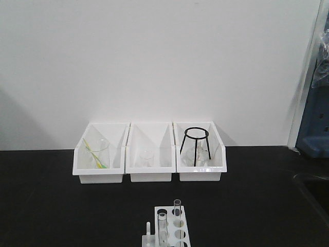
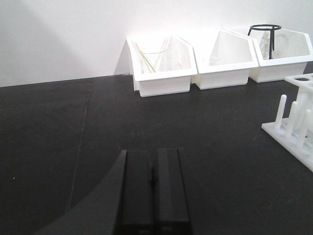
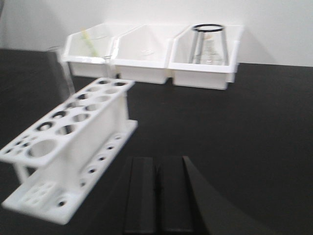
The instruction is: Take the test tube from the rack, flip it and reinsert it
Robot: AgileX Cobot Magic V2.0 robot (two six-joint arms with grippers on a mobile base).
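The white rack (image 1: 172, 226) stands at the near middle of the black table, with short pegs (image 1: 148, 230) on its left side. Two clear test tubes stand upright in it: one at the near left (image 1: 162, 226) and one further back (image 1: 177, 207). In the right wrist view the rack (image 3: 73, 147) is close on the left, with a tube (image 3: 62, 73) standing at its far side. My right gripper (image 3: 157, 169) is shut and empty just right of the rack. In the left wrist view the rack's pegs (image 2: 293, 120) show at the right edge. My left gripper (image 2: 152, 161) is shut and empty.
Three white bins stand in a row by the back wall: the left one (image 1: 100, 154) holds a beaker with a yellow stick, the middle one (image 1: 150, 154) a small beaker, the right one (image 1: 199, 152) a black wire tripod and glassware. A blue object (image 1: 314, 123) is at far right.
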